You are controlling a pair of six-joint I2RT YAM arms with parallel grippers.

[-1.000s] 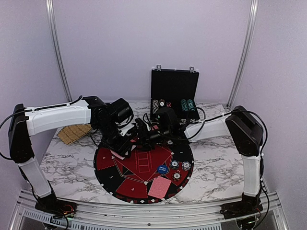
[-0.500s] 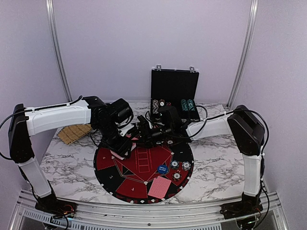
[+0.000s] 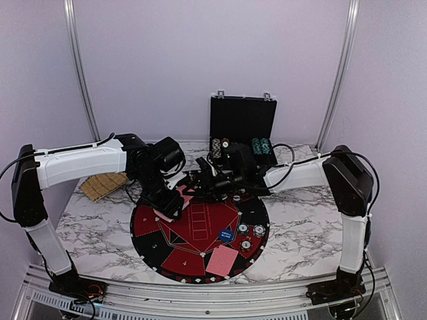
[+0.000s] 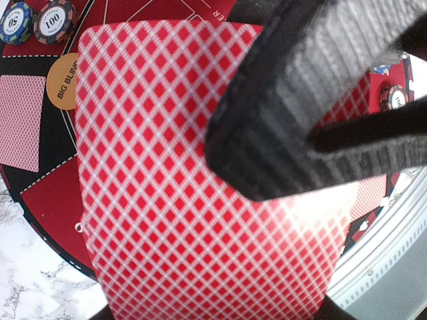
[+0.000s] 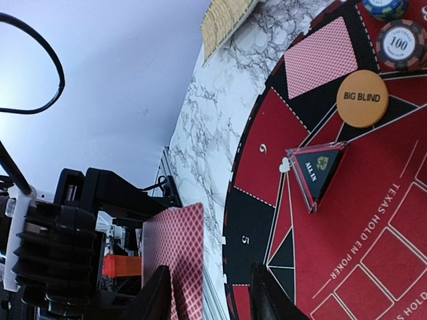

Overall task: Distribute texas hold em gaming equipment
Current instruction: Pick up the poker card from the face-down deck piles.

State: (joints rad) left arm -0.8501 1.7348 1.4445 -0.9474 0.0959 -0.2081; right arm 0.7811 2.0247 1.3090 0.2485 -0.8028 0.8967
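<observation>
Over the last second the right gripper point(image 5: 210, 268) has drawn back over the far side of the round mat point(image 3: 150, 223) away from the left gripper point(image 3: 170, 201), its fingers narrowing. They now sit at one edge of the red-backed card point(image 4: 167, 173), though I cannot tell whether they pinch it yet. The left gripper, unmoved, keeps that card clasped just above the mat's far-left part, so this looks like a handover before dealing it to a seat on the mat.
</observation>
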